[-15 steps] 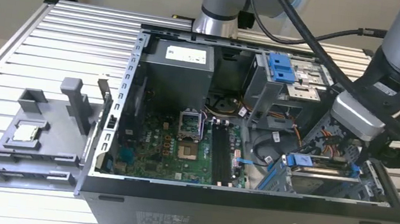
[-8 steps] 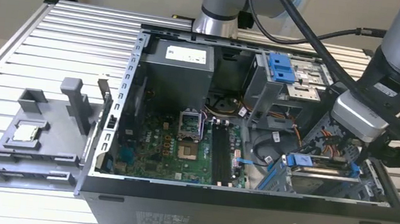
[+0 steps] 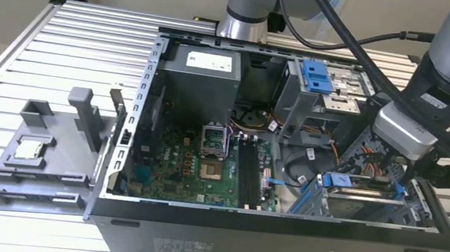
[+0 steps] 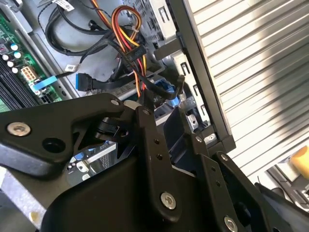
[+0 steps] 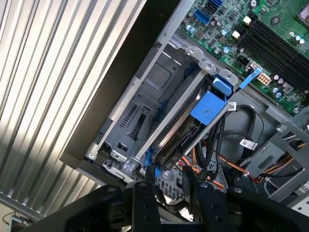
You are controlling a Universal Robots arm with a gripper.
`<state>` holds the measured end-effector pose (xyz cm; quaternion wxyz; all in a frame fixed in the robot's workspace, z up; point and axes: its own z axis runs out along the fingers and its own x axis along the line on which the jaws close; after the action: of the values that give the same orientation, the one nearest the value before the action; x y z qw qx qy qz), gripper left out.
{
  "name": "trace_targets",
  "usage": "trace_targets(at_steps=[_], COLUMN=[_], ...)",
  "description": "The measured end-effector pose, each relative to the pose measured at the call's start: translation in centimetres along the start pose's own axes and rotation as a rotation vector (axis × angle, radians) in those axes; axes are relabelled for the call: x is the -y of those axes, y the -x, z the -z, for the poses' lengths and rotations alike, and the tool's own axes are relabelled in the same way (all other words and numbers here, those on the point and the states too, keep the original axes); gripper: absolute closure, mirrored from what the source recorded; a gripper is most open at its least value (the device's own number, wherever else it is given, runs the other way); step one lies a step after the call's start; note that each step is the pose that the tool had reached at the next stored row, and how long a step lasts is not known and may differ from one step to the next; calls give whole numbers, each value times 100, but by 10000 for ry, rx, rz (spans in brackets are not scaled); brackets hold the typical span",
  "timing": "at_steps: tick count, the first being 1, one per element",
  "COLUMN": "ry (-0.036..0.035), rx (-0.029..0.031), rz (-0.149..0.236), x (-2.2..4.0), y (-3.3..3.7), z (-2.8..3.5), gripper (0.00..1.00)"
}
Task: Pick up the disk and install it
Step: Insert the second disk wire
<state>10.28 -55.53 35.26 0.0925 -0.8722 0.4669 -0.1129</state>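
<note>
The disk point(image 3: 360, 187), a grey drive in a blue frame, lies tilted in the lower drive cage at the open computer case's corner on the exterior view's right. In the first wrist view the disk point(image 5: 179, 129) runs edge-on along the grey cage point(image 5: 145, 111), its blue tab toward the motherboard. My gripper point(image 3: 406, 185) reaches down into that corner. In both wrist views the black fingers point(image 5: 141, 189) straddle the disk's near end, and the gripper point(image 5: 166, 180) is open around the disk. Between the fingertips of the gripper point(image 4: 163, 99), the disk's blue frame point(image 4: 169, 93) shows.
The case point(image 3: 281, 234) lies open on a slatted metal table point(image 3: 64, 50). Orange, red and black cables point(image 4: 128, 34) hang right beside the fingers. A second blue bracket point(image 3: 319, 77) sits in the upper bay. A grey fixture point(image 3: 43, 162) with a small silver chip stands outside the case.
</note>
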Motion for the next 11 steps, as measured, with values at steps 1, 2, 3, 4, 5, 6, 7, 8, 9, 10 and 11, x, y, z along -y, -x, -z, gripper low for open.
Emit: trace_targets(at_steps=[1,2,3,4,5,6,7,8,9,10,11], ry=[-1,-6,-16,-31,-54,-70,-86,-102,-118,-134,-154], rx=[2,4,6,13,30,50,76,104,133,163,197], rz=[4,14,42,97,182,266,370,477,591,706,834], x=[0,0,0,0,-1,-1,0,1,1,2,2], y=[0,0,-1,-1,-2,-2,-3,-3,-4,-5,-5], z=[0,-1,-2,-2,-5,-8,-12,-16,-20,-23,-27], gripper=[0,0,0,0,0,0,0,0,0,0,0])
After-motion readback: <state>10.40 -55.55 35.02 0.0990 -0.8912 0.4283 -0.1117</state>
